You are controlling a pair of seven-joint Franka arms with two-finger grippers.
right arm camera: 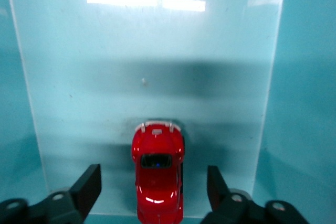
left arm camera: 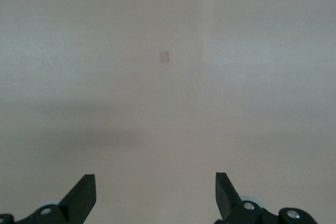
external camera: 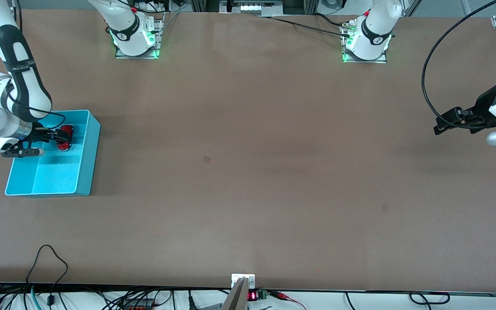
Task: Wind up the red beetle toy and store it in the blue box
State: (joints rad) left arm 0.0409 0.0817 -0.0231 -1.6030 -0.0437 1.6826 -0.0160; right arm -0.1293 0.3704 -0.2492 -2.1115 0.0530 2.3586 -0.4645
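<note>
The box (external camera: 82, 172), at the right arm's end, holds the beetle (right arm camera: 157, 177) on its floor between the spread fingers of the right gripper (right arm camera: 152, 190), apparently just released, while the left gripper (left arm camera: 156, 198) waits spread over bare table (external camera: 248, 172).

Two white robot arms, each ending in a black pincer with fingers spread apart.

The right arm bends down along the left edge of the front view, its right pincer (external camera: 63, 138) low at middle left. The left arm waits at the right edge, left pincer (external camera: 439, 125) pointing down at the table.
</note>
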